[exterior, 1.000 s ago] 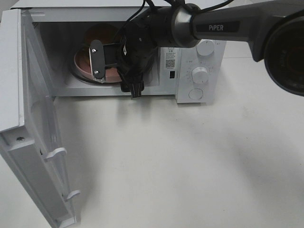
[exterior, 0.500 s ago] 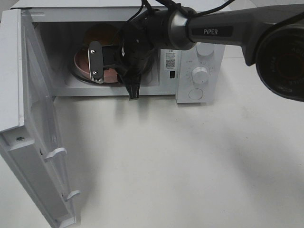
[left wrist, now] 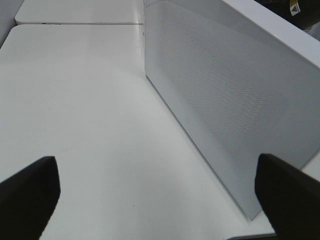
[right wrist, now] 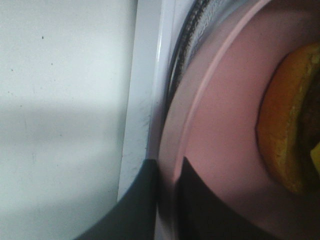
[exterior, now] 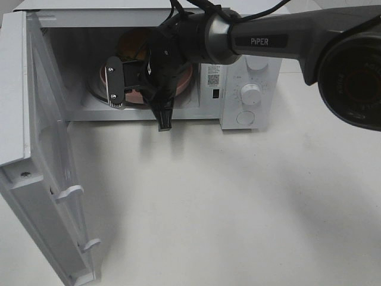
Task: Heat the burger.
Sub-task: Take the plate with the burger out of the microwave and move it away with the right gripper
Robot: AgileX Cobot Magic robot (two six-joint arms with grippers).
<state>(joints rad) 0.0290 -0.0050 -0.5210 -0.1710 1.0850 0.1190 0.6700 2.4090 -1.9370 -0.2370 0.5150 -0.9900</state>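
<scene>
Plate (right wrist: 220,130) rim sits pinched between my right gripper (right wrist: 167,200) jaws, burger (right wrist: 285,125) riding on it inside the microwave (exterior: 250,65). I judge a level, gentle slide inward is best, since the burger looks tall enough to topple. My left gripper (left wrist: 155,192) hangs wide open, empty, beside the door (left wrist: 225,100).

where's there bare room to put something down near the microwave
The white table is bare in front of the microwave, bordered left by its open door. Inside is crowded: the pink plate, the burger and the right end effector fill the cavity.
</scene>
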